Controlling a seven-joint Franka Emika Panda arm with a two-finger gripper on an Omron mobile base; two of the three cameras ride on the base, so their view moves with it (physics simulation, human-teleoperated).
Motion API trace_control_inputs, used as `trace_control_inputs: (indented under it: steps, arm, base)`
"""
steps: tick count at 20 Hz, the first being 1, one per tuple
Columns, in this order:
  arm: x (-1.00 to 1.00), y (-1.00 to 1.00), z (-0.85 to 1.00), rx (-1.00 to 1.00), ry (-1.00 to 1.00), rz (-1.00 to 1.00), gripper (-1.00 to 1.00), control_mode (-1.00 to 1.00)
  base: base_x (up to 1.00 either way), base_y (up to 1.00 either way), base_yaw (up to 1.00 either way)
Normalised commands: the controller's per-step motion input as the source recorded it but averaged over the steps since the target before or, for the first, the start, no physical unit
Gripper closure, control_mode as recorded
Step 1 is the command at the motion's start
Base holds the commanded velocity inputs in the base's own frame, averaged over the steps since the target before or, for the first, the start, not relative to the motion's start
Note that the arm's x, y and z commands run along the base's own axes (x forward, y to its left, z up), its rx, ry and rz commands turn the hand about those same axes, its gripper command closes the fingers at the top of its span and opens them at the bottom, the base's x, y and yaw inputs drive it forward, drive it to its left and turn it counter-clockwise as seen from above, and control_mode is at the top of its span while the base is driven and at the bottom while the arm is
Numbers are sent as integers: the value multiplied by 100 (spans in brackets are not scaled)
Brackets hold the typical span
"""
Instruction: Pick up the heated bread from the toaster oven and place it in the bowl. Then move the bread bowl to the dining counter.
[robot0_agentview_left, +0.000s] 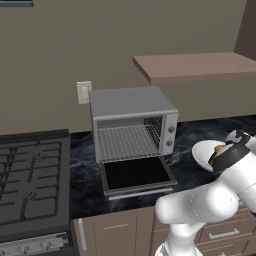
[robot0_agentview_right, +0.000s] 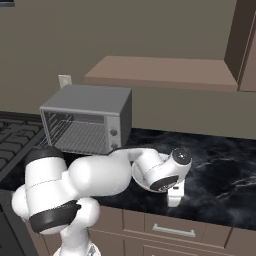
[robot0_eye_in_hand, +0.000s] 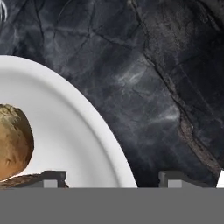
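Note:
The grey toaster oven (robot0_agentview_left: 132, 125) (robot0_agentview_right: 87, 120) stands on the black marble-look counter with its dark-glass door (robot0_agentview_left: 136, 174) dropped open and its wire rack bare. To its right sits the white bowl (robot0_agentview_left: 202, 152) (robot0_agentview_right: 136, 172) (robot0_eye_in_hand: 74, 127). The golden-brown bread (robot0_eye_in_hand: 13, 140) (robot0_agentview_left: 218, 149) lies inside the bowl. My gripper (robot0_eye_in_hand: 111, 179) (robot0_agentview_right: 173, 196) is low over the bowl's near rim and open. One fingertip (robot0_eye_in_hand: 50, 178) is inside the bowl beside the bread. The other fingertip (robot0_eye_in_hand: 175, 178) is outside, over the counter. The dining counter with its sink is out of view.
A black stove (robot0_agentview_left: 30, 180) lies left of the oven. A brown wooden shelf (robot0_agentview_left: 200, 65) (robot0_agentview_right: 160, 70) hangs on the wall above the bowl. Veined black counter (robot0_agentview_right: 220, 170) stretches to the right. Cabinet drawers (robot0_agentview_right: 172, 231) run below the counter's front edge.

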Motion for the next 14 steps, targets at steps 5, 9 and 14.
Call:
trace_control_inputs:
  steps: [5,9,14]
  arm:
    - [4,0,-8,0,0,0,100,-100]
    - [-2,0,0,0,-3,0,100,-100]
    - [-31,12,32,0,-11,-2,100,-100]
  base:
    - [0,0,0]
    - [0,0,0]
    - [0,0,0]
